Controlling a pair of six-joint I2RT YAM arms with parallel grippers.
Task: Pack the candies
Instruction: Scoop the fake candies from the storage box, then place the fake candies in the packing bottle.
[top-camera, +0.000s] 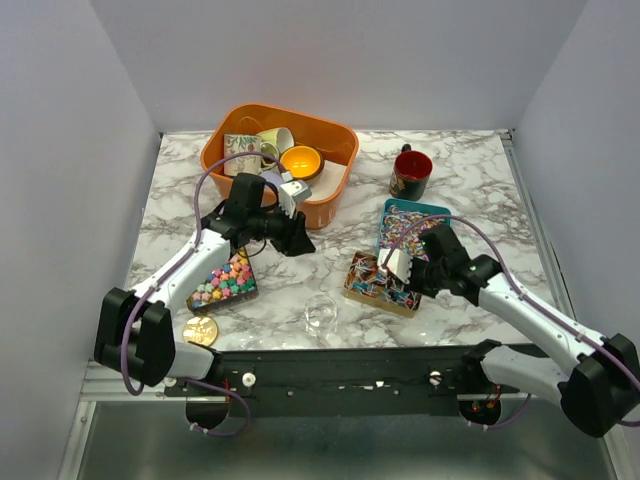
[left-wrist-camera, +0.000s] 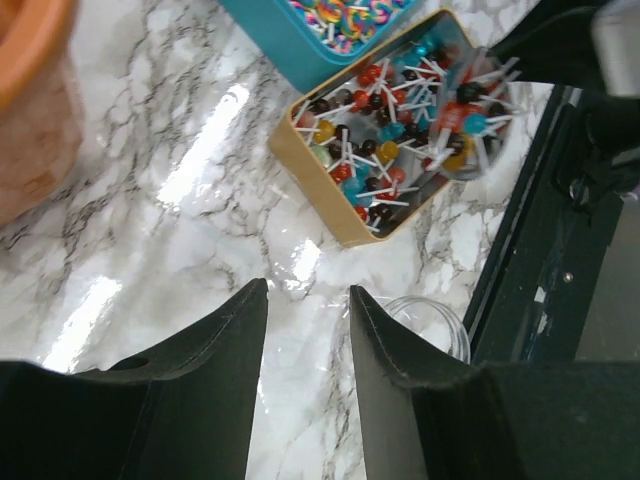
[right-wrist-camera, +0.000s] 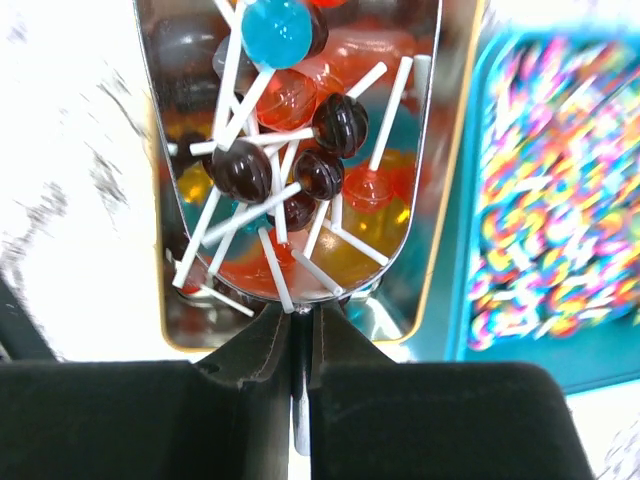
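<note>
Candies lie in three open tins: pastel star pieces (top-camera: 226, 279) near the left arm, small multicoloured sweets in a teal tin (top-camera: 391, 216), and lollipops in a gold tin (top-camera: 354, 286). My right gripper (right-wrist-camera: 300, 310) is shut on the handle of a metal scoop (right-wrist-camera: 425, 150), which is loaded with lollipops (right-wrist-camera: 290, 150) and held over the gold tin (right-wrist-camera: 180, 335). My left gripper (left-wrist-camera: 308, 290) hangs open and empty above the marble, left of the gold tin (left-wrist-camera: 335, 215). From above, the left gripper (top-camera: 298, 243) sits in front of the orange basket.
An orange basket (top-camera: 335, 195) with cups stands at the back, with a red mug (top-camera: 411, 173) to its right. A clear cup (top-camera: 320, 314) and a gold coin-like disc (top-camera: 200, 331) lie near the front edge. The clear cup (left-wrist-camera: 440, 322) is in front of my left fingers.
</note>
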